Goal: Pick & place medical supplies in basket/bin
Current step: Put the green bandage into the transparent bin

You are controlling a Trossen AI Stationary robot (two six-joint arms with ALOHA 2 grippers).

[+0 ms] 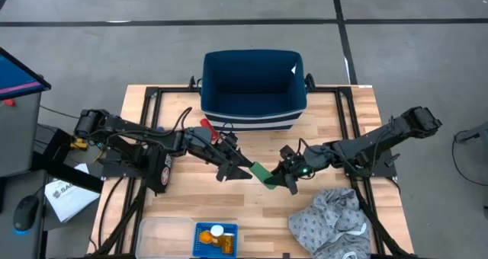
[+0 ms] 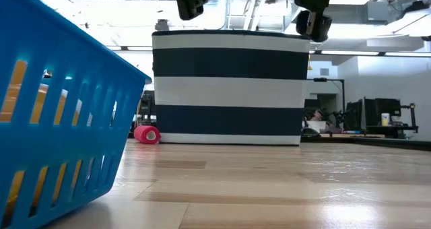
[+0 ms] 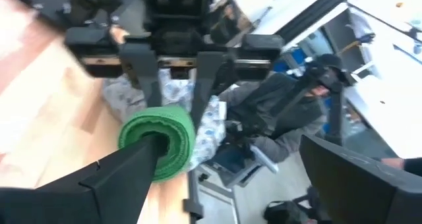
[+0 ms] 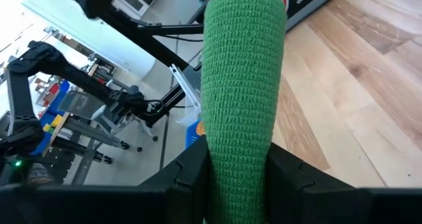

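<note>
Table centre, high view: a green bandage roll (image 1: 260,172) is held aloft between both arms. The right gripper (image 1: 284,177) is clamped on the roll's end at 4 o'clock; the right wrist view shows the roll (image 4: 242,85) pinched between its fingers. The left gripper (image 1: 238,167) meets the other end; in the left wrist view one finger (image 3: 125,168) is seen entering the roll's core (image 3: 158,141); grip extent cannot be told.

Blue basket (image 1: 214,238), bottles inside, at table's 6 o'clock edge. Striped tub (image 1: 253,90) at 12 o'clock; red cylinder (image 1: 205,125) at its near-left corner.
</note>
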